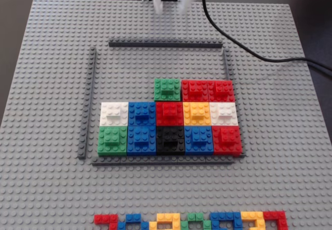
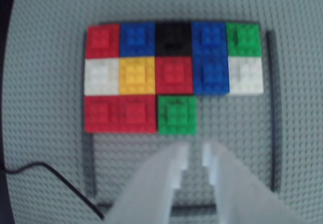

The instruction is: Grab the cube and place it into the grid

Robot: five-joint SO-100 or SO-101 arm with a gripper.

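The grid is a frame of dark grey strips [image 1: 165, 44] on the grey baseplate [image 1: 52, 85]. Inside it sit several coloured cubes in three rows; the far row holds a green cube [image 1: 167, 90] and two red ones [image 1: 207, 90]. My white gripper [image 1: 169, 4] hangs blurred above the far edge of the baseplate, behind the frame. In the wrist view the gripper [image 2: 195, 151] has its fingers a little apart with bare baseplate between them, holding nothing, just short of the green cube [image 2: 176, 114]. The far left part of the grid is bare.
A row of loose coloured bricks [image 1: 192, 220] lies along the near edge of the baseplate. A black cable [image 1: 244, 48] runs from the arm across the far right corner; it also shows in the wrist view [image 2: 55, 176].
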